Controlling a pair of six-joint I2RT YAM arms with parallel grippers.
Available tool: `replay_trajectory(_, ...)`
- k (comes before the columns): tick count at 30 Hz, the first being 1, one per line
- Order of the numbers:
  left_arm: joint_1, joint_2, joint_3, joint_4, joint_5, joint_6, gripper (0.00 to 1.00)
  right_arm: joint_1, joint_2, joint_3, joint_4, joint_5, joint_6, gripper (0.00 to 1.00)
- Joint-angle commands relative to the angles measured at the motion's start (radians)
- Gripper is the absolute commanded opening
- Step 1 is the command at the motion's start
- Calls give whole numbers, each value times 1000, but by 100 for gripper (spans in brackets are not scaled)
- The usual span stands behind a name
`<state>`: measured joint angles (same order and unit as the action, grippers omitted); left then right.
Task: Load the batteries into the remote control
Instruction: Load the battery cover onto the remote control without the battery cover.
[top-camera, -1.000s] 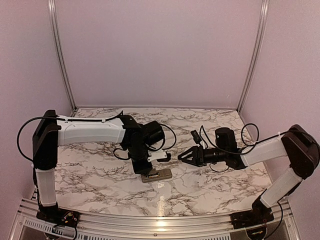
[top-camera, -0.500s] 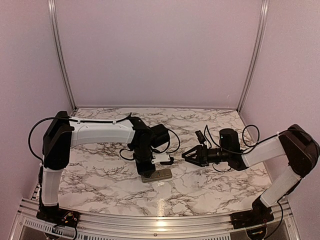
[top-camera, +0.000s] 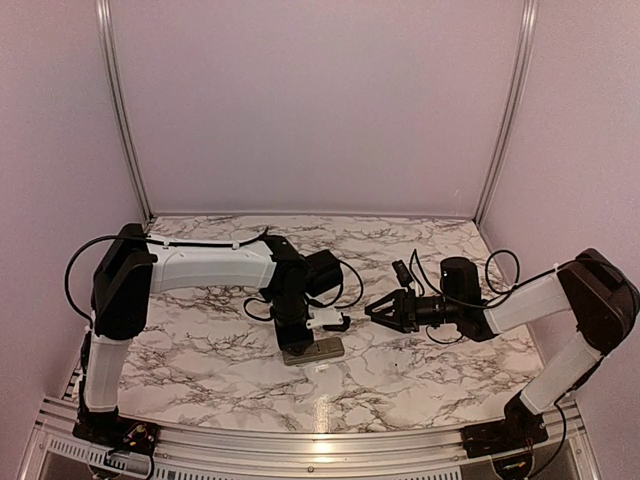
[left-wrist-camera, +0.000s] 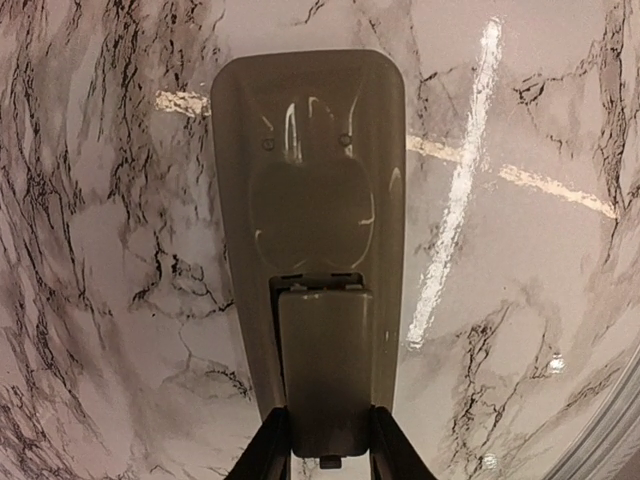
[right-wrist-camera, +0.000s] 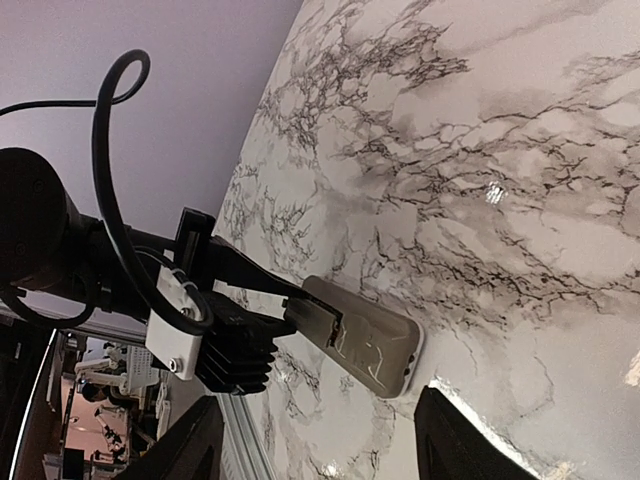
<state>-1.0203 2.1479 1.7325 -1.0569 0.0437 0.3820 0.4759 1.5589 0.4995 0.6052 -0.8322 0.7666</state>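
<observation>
Left fingers (left-wrist-camera: 268, 452) pinch the battery cover of the grey-backed remote control (left-wrist-camera: 310, 180), lying face down on the marble counter (left-wrist-camera: 520, 330). Right fingers (right-wrist-camera: 455, 445), spread wide and empty, hover nearby above the counter.

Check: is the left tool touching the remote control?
Touching. Left wrist view shows the left tool clamping the remote control's battery cover, fingers flush against both sides.

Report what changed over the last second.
The left elbow swung right, toward the middle, while the left claw kept clamping the battery cover of the remote. The right claw drew back slightly to the right and stayed open. The remote lies where it was, back side up.
</observation>
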Motion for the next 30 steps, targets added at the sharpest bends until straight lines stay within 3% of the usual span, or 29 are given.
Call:
replay_trajectory(1,-4,26,22,-23,1,6,28,-8,4,-4,20,-12,6,63)
replay_trajectory(30,-3,46,54,-18,-36,-4,30,-8,3,-6,36,-19,12,63)
